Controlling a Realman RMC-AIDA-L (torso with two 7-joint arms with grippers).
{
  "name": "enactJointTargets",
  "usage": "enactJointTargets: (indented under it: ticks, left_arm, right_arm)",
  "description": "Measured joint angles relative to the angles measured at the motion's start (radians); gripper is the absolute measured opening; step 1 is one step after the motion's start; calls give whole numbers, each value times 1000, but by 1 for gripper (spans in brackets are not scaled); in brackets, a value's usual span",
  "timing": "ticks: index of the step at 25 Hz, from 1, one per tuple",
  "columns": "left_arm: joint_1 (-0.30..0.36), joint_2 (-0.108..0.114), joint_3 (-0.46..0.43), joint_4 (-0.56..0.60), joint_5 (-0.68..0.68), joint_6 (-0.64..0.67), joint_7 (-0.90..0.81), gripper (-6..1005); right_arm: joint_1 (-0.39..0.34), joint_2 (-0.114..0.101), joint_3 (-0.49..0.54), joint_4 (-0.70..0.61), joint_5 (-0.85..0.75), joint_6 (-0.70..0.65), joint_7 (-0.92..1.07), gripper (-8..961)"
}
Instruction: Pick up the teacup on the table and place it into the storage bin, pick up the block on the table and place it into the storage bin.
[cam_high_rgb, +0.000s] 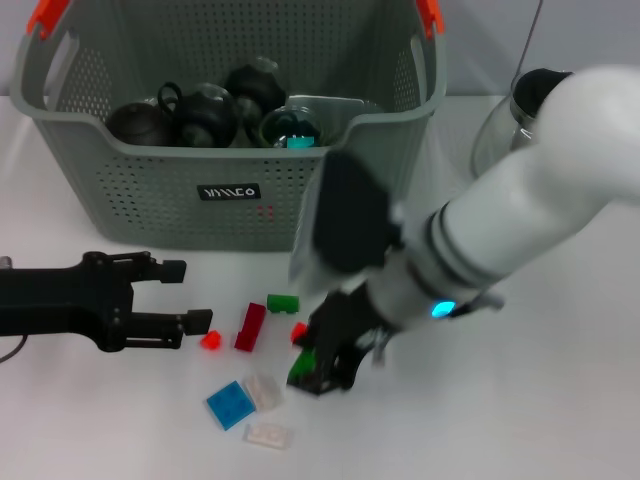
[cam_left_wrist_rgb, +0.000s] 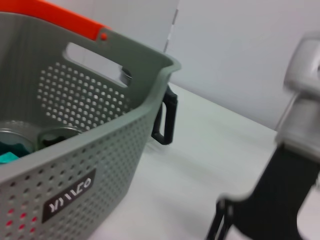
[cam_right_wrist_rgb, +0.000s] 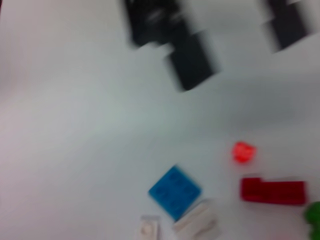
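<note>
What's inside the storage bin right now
The storage bin holds several dark round teapot-like pieces and a clear glass vessel with something teal in it. The bin's front wall hides whatever lies lower down.

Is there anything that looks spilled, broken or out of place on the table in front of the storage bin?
Nothing looks damaged. Small blocks lie scattered loose before the storage bin: a blue block, a dark red one, a green one.
</note>
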Motion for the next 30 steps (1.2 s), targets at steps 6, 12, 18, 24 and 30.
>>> enactJointTargets:
  ticks: [6,12,18,24,30]
  left_arm:
    - [-1,5,-37,0,-5,2,-2,846]
    - [-9,7,-34,0,-5,4,-3,845]
    - [-15,6,-24,-1,-6,5,-2,845]
    - [-19,4,-22,-9,-7,10,-3,844]
    - [-19,4,-22,-11,-8,12,-3,844]
  right_arm:
    - [-78,1,393,-284,-67,-310,45,465]
    - [28,-7,791,-479,38,-491,186,474]
    - [211,-53,905,-281,-45,-291,178,519]
    - [351,-33,810,17,-239,-16,114,564]
    - [370,4,704,60,-373,108,137,609]
